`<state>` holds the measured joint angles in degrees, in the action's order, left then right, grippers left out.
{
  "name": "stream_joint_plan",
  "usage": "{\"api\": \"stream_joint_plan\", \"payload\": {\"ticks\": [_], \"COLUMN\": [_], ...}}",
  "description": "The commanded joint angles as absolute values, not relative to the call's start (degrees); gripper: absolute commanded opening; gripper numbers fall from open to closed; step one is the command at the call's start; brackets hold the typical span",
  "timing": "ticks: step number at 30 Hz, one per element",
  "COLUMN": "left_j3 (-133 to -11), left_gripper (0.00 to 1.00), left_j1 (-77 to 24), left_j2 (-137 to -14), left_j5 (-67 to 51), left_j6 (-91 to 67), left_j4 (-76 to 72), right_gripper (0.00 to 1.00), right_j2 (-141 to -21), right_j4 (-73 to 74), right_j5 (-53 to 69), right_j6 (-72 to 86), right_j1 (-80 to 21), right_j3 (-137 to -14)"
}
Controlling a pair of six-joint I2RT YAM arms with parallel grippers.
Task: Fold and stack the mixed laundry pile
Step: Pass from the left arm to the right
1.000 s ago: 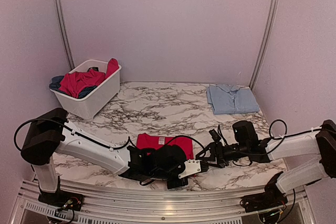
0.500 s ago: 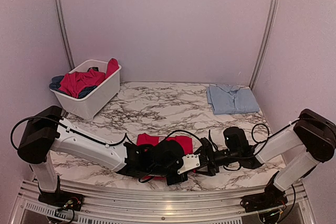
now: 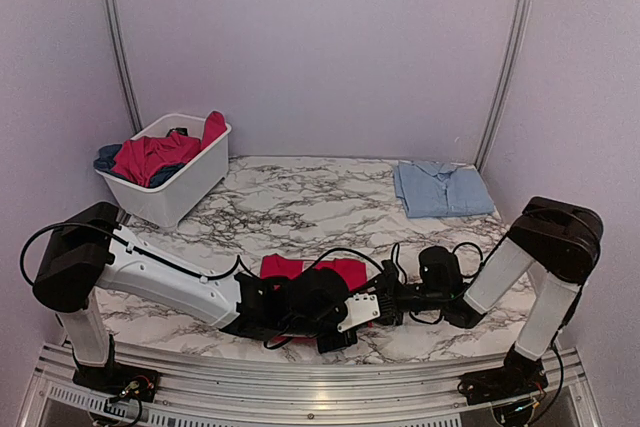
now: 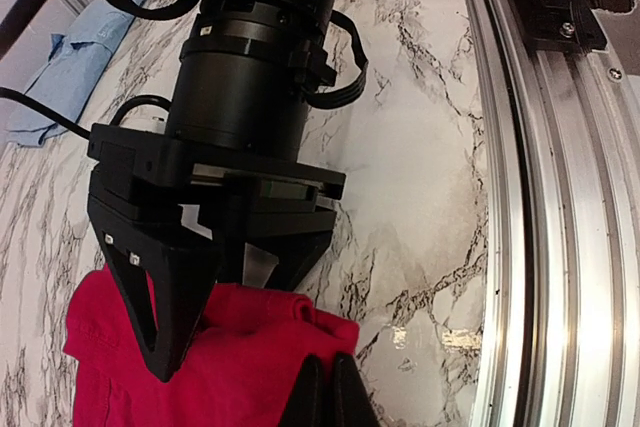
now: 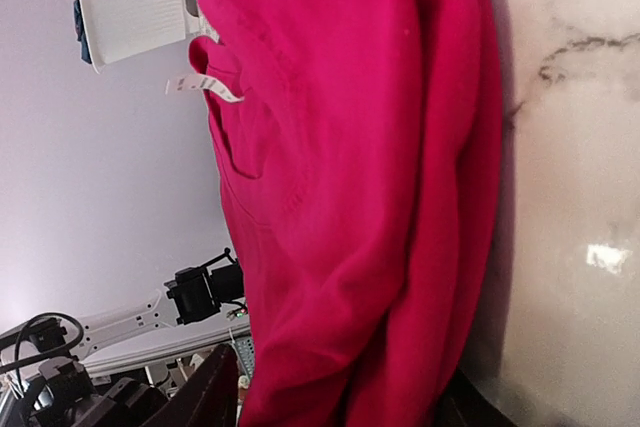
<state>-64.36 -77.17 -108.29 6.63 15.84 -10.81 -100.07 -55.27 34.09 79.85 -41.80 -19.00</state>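
- The red garment lies partly folded on the marble table close to its near edge, between the two arms.
- The left gripper is at the garment's near corner. Its fingertips are pressed together with no gap, and they appear to be pinching the cloth's edge.
- The right gripper meets the garment from the other side. Its jaws stand partly apart, one finger on each side of a thick fold. We cannot tell whether they are pressing on the cloth.
- From the right wrist we see a white label sticking out of the garment.
- A light blue shirt lies folded flat at the far right of the table, well apart from the grippers.
- At the far left stands a white basket holding the other clothes, red ones on top and dark blue beneath.
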Motion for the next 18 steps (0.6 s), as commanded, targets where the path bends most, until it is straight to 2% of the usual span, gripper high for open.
{"api": "stream_joint_plan", "payload": {"ticks": [1, 4, 6, 8, 11, 13, 15, 17, 18], "left_j3": [-63.3, -63.1, -62.9, -62.8, -62.6, -62.4, -61.5, -60.3, -59.7], "left_gripper": [0.00, 0.00, 0.00, 0.00, 0.00, 0.15, 0.42, 0.57, 0.60], "left_j1": [-76.6, -76.4, -76.2, -75.8, -75.3, -75.1, -74.8, -74.6, -74.3], "left_j2": [-106.0, -106.1, -106.2, -106.3, -106.1, -105.5, -104.2, -102.1, -101.2], "left_j5": [7.6, 7.5, 7.5, 7.8, 8.0, 8.7, 9.5, 11.0, 11.6], "left_j6": [15.8, 15.7, 15.7, 15.5, 14.3, 12.9, 11.3, 10.0, 9.3], "left_j4": [-14.0, -14.4, -14.7, -14.8, -14.9, -14.9, -14.9, -15.0, -15.0], "right_gripper": [0.48, 0.45, 0.38, 0.26, 0.00, 0.00, 0.00, 0.00, 0.00], "right_j2": [-104.9, -107.7, -108.8, -109.2, -108.0, -105.6, -102.3, -98.7, -97.2], "right_j4": [-65.0, -65.0, -64.2, -63.0, -57.6, -49.8, -39.9, -29.7, -24.6], "right_j5": [28.9, 27.8, 26.9, 26.4, 25.5, 24.8, 23.5, 21.8, 21.3], "right_j6": [83.6, 83.2, 82.4, 81.4, 77.5, 72.8, 66.4, 58.9, 54.9], "right_j1": [-42.2, -42.4, -42.3, -42.4, -42.0, -41.3, -39.9, -37.6, -36.0], "right_j3": [-21.3, -23.4, -24.4, -25.4, -27.0, -28.8, -31.8, -34.9, -36.8]}}
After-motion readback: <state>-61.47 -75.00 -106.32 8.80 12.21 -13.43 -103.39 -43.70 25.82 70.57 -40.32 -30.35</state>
